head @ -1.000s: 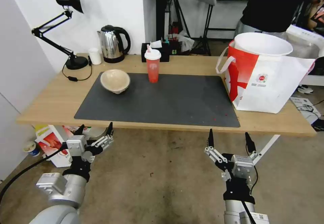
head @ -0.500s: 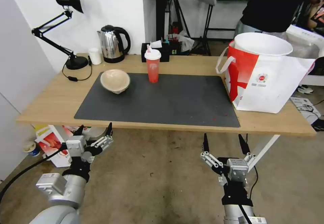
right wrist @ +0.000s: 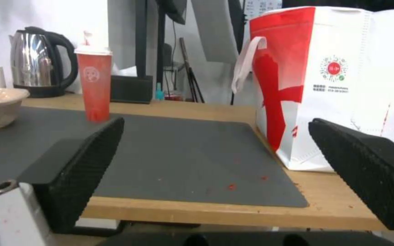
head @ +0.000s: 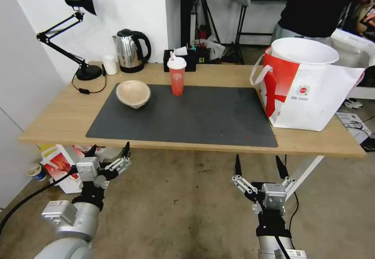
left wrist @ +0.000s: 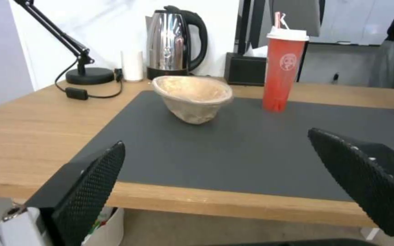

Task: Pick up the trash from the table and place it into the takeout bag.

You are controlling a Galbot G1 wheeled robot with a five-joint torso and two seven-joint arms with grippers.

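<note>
Table [head: 58, 114] edge ahead of both spread hands.

The table [head: 62, 114] is light wood with a dark-grey mat [head: 203, 114]. The pulp bowl [head: 133, 93] is beige. The cup [head: 177, 75] is red with a white lid. The takeout bag [head: 312, 95] is white with a red panel; the bowl in it [head: 304, 51] is white. Both grippers have black textured fingers [left wrist: 87, 184].

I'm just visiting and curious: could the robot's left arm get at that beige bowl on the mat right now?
Probably yes. The left claw hangs open just short of the table's near edge, with the beige pulp bowl ahead of it on the dark mat, nothing standing between. It would have to reach forward over the tabletop first.
</note>
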